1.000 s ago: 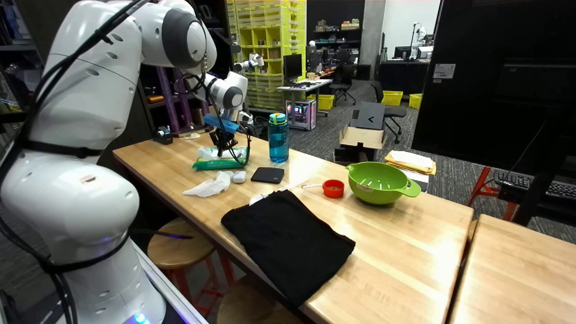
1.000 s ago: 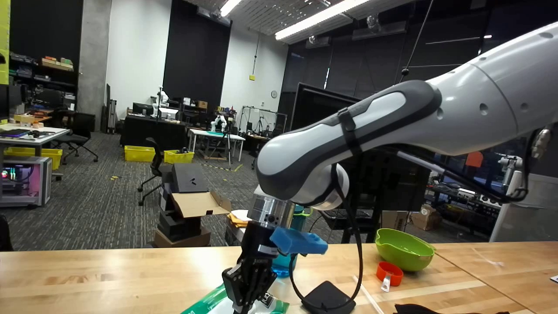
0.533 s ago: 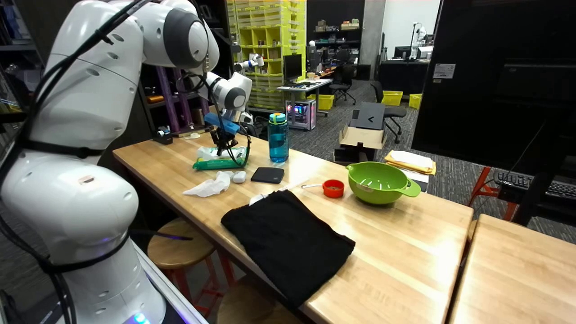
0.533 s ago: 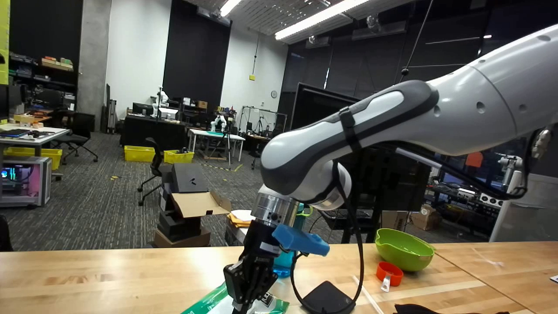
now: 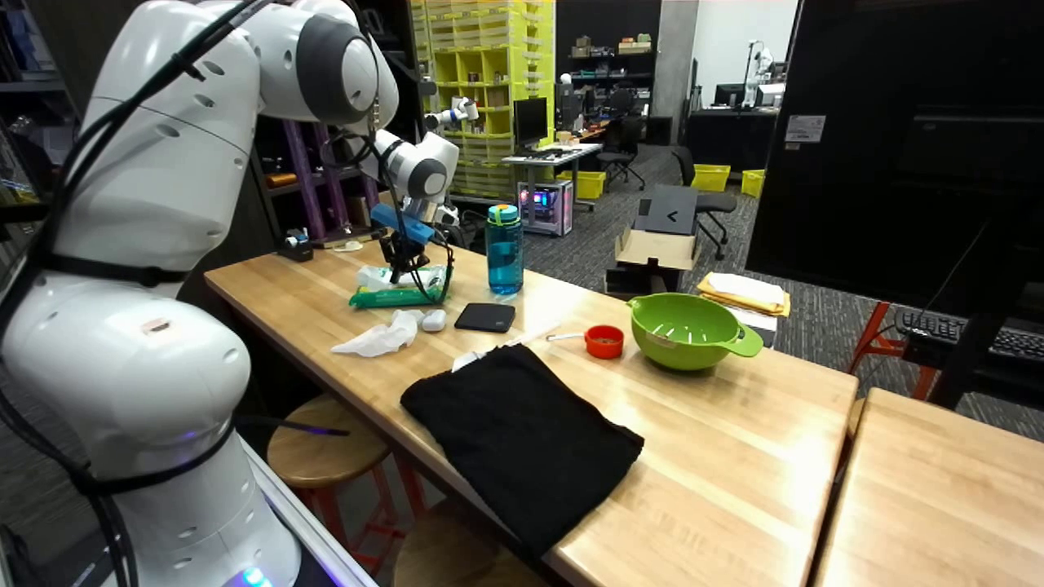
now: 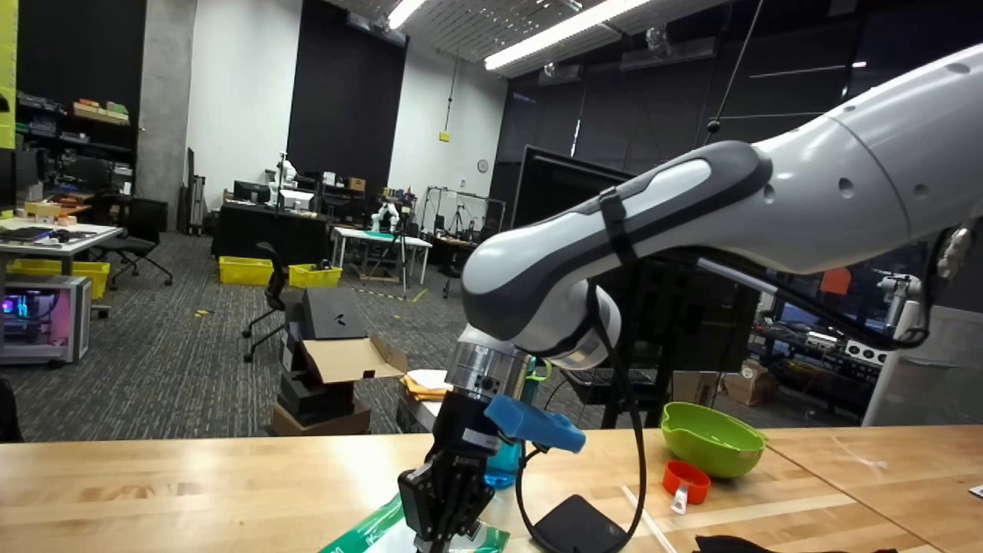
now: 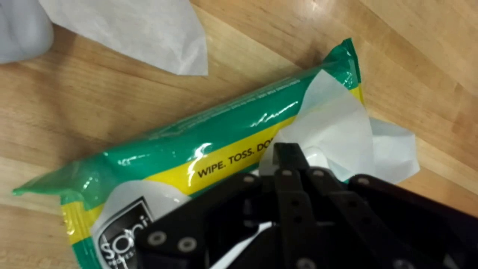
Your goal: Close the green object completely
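Observation:
The green object is a soft green, yellow and white wipes pack [image 7: 213, 130] lying flat on the table; it shows in both exterior views [image 5: 400, 297] [image 6: 370, 530]. A thin white sheet [image 7: 336, 123] lies over its right end in the wrist view and overhangs the far edge. A small white rounded part [image 7: 315, 157] shows beside the fingertips. My gripper [image 7: 289, 153] points down over the pack, jaws together, with nothing clearly between them. It also shows in both exterior views [image 5: 395, 279] [image 6: 431, 545]. The gripper hides the pack's middle; whether the fingertips touch it I cannot tell.
A teal bottle [image 5: 505, 253] stands behind the pack. A white tissue [image 5: 379, 336], a small white case [image 5: 434, 320] and a flat black item [image 5: 485, 317] lie nearby. A black cloth [image 5: 522, 448], red cup [image 5: 604, 342] and lime-green bowl [image 5: 685, 330] are farther along.
The arm and gripper have shifted slightly to the right in an exterior view where the pack is at the bottom. The pack and other objects look unmoved.

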{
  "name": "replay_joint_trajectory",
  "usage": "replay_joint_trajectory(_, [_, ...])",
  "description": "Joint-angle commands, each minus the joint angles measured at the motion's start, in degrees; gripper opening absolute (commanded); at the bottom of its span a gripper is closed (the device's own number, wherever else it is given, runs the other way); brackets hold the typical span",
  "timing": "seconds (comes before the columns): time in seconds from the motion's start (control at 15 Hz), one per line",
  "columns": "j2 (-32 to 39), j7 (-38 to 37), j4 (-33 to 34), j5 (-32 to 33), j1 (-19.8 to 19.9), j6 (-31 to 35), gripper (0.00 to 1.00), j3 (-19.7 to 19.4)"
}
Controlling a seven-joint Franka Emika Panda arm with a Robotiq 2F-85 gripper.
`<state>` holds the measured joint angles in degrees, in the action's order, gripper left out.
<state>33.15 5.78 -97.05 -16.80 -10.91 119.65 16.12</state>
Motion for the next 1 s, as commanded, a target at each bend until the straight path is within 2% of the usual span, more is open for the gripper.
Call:
replay_joint_trajectory(0.0, [-1.88,-1.23,-0.95,0.93,-0.73,-2.78,0.00,-1.06])
replay_joint_trajectory(0.47, [-1.76,2.59,0.96,-2.44,0.76,-6.12,0.00,0.36])
replay_joint_trajectory(0.93, [-2.29,2.22,3.28,-0.02,-0.33,-10.00,0.00,-0.84])
